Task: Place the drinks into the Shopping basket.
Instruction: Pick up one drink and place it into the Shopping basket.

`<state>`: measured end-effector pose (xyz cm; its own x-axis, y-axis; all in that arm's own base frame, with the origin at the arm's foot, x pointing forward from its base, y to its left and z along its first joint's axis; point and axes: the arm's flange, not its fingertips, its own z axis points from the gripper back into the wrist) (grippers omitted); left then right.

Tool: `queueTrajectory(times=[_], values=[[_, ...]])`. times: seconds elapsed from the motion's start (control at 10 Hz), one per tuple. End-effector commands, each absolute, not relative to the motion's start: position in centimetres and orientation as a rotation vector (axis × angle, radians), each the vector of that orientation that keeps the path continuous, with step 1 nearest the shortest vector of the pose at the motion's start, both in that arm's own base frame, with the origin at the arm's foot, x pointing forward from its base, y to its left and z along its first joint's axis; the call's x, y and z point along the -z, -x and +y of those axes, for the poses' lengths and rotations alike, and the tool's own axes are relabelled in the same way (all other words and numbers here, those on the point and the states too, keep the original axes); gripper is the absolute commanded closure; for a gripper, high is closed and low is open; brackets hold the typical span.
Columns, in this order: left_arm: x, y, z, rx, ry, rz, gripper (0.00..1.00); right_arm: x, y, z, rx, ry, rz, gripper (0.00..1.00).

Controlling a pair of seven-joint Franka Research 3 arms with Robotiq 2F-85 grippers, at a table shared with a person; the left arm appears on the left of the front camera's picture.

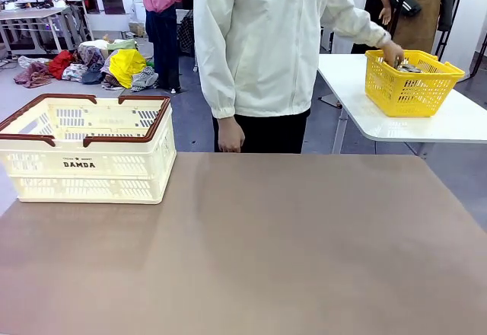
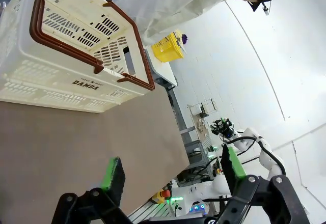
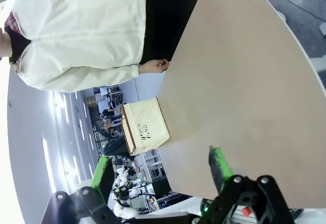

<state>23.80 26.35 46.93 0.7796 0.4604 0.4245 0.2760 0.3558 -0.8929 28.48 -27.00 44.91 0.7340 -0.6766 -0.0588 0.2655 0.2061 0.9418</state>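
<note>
Hand (image 1: 393, 52) inside yellow basket (image 1: 411, 95), Shopping basket (image 1: 84, 164) on table (image 1: 289, 259)

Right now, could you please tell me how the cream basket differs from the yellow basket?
The cream basket has a brown rim and handles; the yellow basket is yellow all over. The cream basket sits on the brown table; the yellow basket stands on the white side table. A person's hand reaches into the yellow basket; none touches the cream basket. Both are slotted plastic.
</note>
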Motion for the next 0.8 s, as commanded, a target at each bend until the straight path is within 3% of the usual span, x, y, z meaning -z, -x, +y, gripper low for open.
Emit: queueTrajectory(times=[0.0, 0.7], values=[[-47.16, -23.83, 26.62, -0.115, 1.240, -0.734, 0.00, -44.94, -28.51, -27.11, 0.673, -1.209, -0.420, 0.00], [-47.16, -23.83, 26.62, -0.115, 1.240, -0.734, 0.00, -44.94, -28.51, -27.11, 0.673, -1.209, -0.420, 0.00]])
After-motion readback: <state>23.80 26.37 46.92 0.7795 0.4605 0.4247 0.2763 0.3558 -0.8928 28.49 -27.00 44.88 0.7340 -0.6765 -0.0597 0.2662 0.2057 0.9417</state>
